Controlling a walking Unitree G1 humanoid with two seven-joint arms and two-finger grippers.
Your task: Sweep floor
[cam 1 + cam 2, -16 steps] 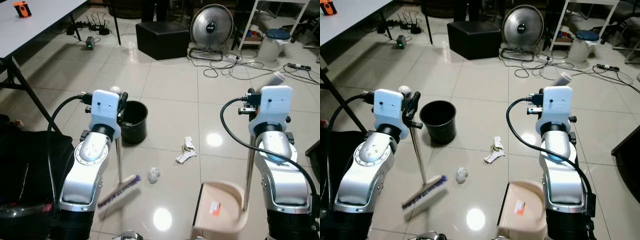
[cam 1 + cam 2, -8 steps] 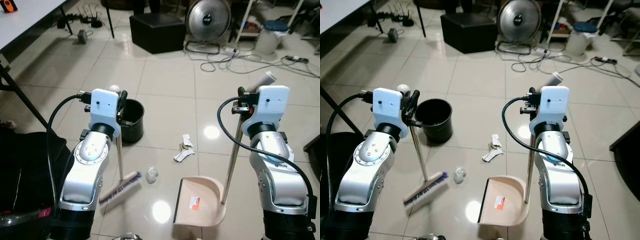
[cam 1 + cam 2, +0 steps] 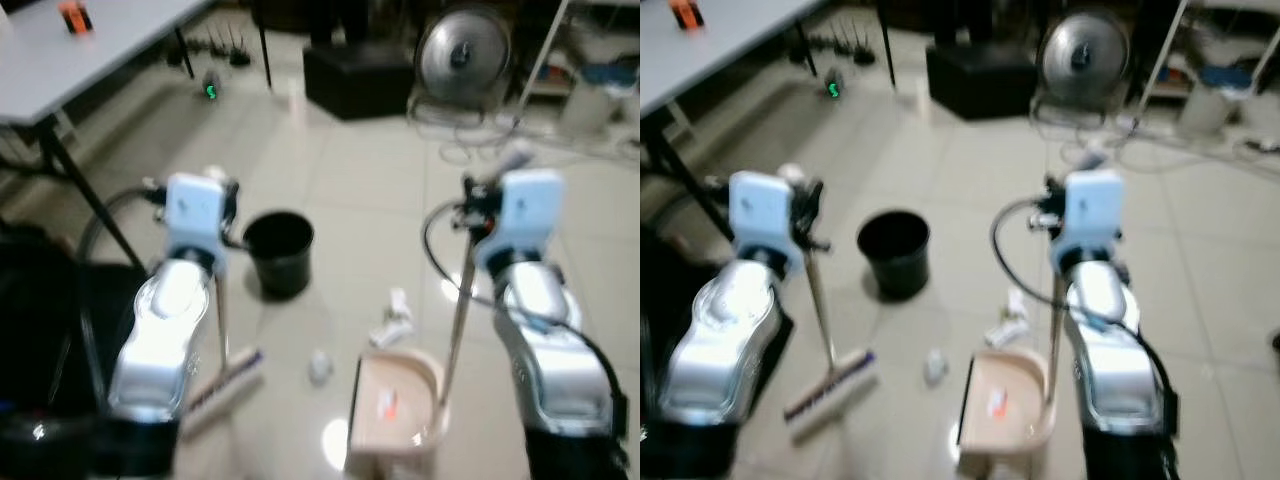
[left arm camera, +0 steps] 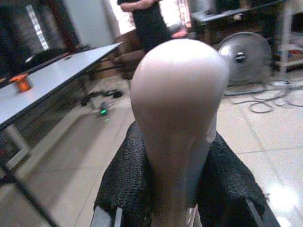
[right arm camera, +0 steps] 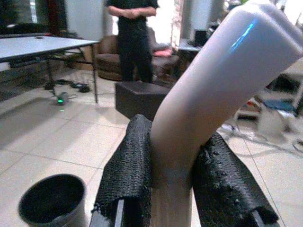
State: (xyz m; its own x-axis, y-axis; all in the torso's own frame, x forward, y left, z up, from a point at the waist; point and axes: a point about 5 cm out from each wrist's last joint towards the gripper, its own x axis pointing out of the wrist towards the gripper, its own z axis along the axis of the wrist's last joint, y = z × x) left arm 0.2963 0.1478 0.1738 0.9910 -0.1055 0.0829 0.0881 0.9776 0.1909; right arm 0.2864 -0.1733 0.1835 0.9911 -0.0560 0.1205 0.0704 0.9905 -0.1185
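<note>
The picture is blurred. My left gripper (image 3: 226, 196) is shut on the top of the broom's metal handle (image 3: 220, 305). The rounded handle end (image 4: 177, 109) sits between the black pads (image 4: 125, 184). The brush head (image 3: 222, 377) rests on the tiles, left of a crumpled paper ball (image 3: 320, 366). My right gripper (image 3: 476, 202) is shut on the bent handle (image 5: 213, 94) of the beige dustpan (image 3: 400, 405), which stands on the floor just below some paper scraps (image 3: 392, 322).
A black bucket (image 3: 280, 250) stands between the arms, farther off. A grey table (image 3: 90, 50) is at the far left, with a black bag (image 3: 40, 320) beside my left arm. A fan (image 3: 465, 50), a black box (image 3: 365, 75) and cables (image 3: 470, 130) lie ahead. A person (image 5: 132, 38) stands beyond.
The whole picture has shifted and blurred, so the camera moved. Over the second the dustpan slid left, closer to the paper scraps. Both grippers kept their holds.
</note>
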